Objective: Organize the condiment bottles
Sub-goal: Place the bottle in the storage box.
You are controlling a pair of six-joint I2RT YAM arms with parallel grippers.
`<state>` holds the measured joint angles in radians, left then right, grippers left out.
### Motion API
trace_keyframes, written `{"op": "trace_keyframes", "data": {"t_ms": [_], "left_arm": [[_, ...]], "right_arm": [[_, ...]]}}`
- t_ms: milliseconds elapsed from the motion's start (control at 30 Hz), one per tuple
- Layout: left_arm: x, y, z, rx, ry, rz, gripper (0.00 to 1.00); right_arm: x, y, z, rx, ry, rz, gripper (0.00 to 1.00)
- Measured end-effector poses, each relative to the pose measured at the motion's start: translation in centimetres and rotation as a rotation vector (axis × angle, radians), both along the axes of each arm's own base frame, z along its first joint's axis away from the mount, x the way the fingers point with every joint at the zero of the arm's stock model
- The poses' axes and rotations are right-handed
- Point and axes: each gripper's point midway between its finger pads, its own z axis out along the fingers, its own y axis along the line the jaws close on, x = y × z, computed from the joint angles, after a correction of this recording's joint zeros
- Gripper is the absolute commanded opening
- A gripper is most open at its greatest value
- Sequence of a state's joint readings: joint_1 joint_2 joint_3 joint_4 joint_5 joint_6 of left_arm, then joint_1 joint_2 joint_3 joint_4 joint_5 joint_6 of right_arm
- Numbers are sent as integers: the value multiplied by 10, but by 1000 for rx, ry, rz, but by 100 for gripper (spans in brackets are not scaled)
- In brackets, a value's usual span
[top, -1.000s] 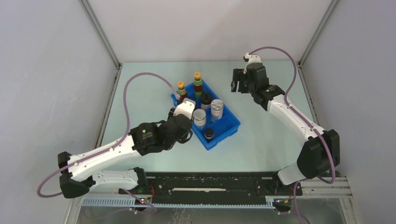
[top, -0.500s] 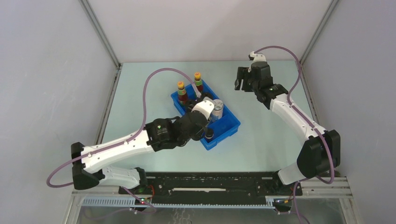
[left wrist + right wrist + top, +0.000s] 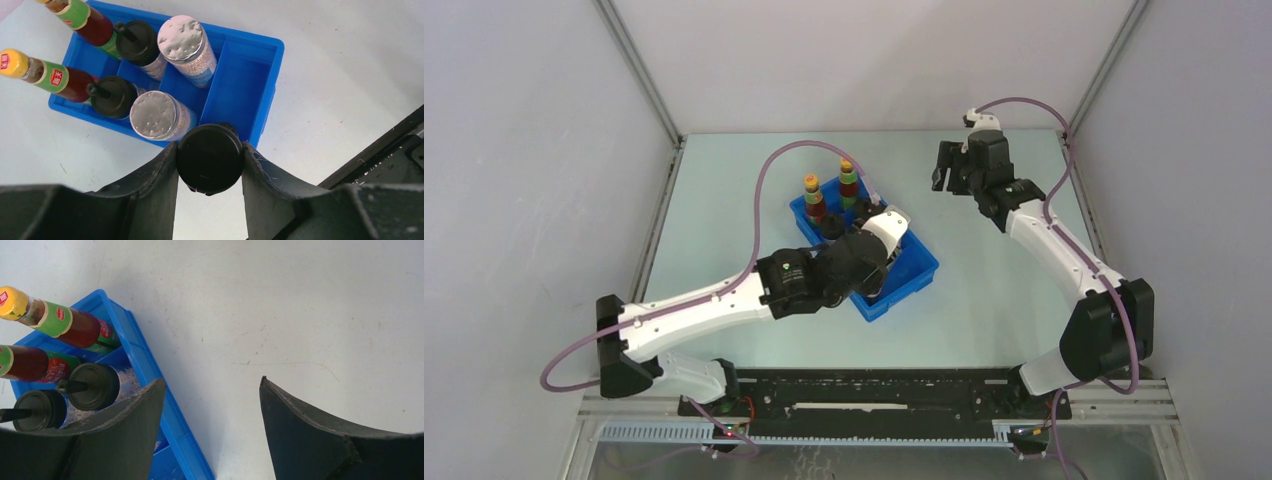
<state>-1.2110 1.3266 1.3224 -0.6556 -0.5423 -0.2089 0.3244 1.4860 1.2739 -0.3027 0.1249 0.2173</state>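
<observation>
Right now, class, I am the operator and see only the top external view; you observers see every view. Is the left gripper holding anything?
Observer: Yes. In the left wrist view, the left gripper is shut on a black-lidded jar.
Operator: What does that arm hide in the tray?
Observer: Two pale jars, standing in the blue tray.
Operator: And the right gripper?
Observer: The right gripper is open and empty, with table and the tray's edge between its fingers.
</observation>
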Motion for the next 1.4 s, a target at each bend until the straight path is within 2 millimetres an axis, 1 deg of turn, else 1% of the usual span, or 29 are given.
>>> {"op": "trace_keyframes", "data": {"t_ms": [167,467,800,1000,1200,1400], "left_arm": [[1,-13,-3,-8,0,-31,0],[8,-38,8,-76,-50,-77,0],[15,-65,-5,-84,-59,-114,0],[23,-70,-6,-114,-64,-120,0],[35,-64,-21,-110,-48,-115,0],[41,-65,-32,-105,-44,-127,0]], "right_arm": [[3,-8,0,14,3,-23,78],[9,-29,1,38,6,-70,78],[12,-37,3,62,-3,-82,77],[14,-44,4,73,-7,-95,78],[17,-46,7,88,-20,-101,78],[19,-47,9,97,-28,-103,78]]}}
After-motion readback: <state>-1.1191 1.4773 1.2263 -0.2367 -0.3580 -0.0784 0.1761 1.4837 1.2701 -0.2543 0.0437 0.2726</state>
